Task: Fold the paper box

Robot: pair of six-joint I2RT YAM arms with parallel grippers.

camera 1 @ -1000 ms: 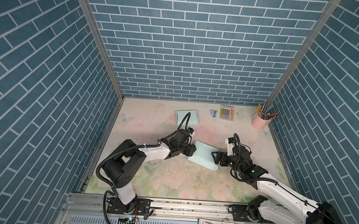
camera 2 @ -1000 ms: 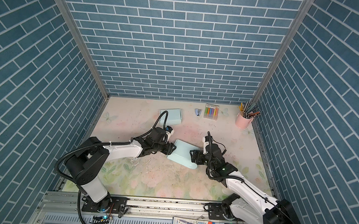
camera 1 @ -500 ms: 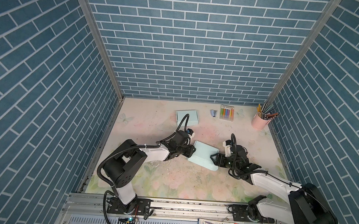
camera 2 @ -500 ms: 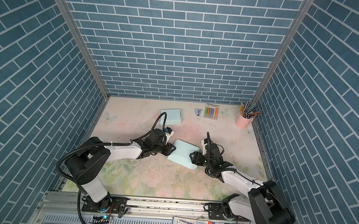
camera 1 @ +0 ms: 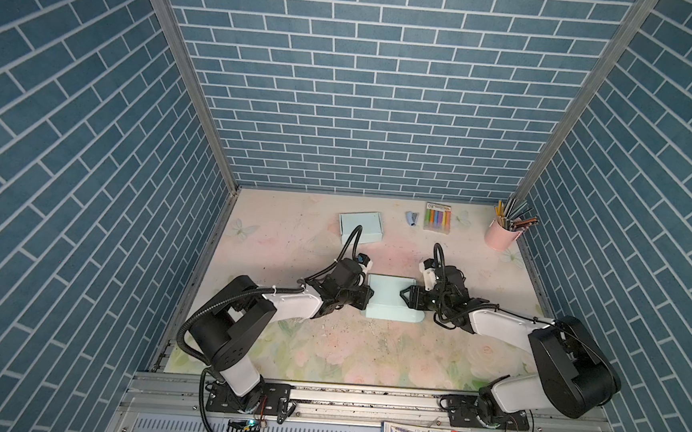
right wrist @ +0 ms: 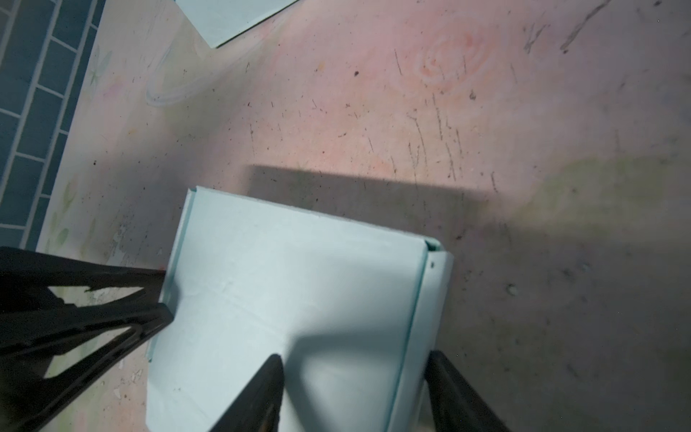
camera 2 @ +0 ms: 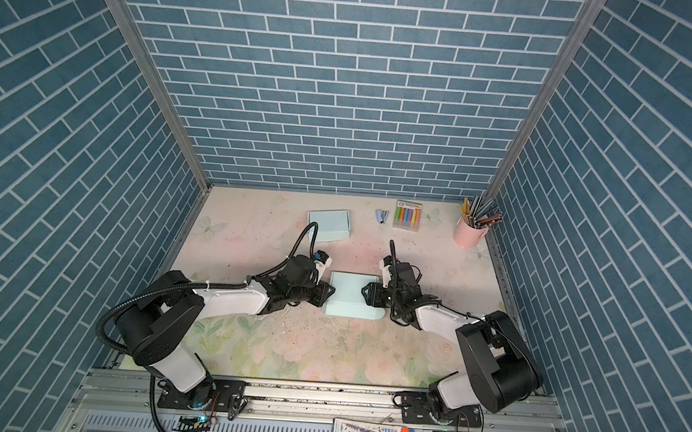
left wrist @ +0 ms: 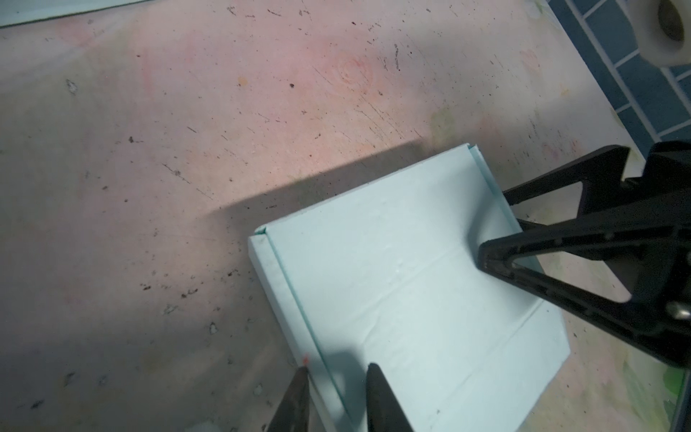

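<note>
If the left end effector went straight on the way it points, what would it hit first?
The light blue paper box: the left end effector has its fingers either side of the box's raised side wall, so it would slide further onto it. Beyond, probably the right end effector.
</note>
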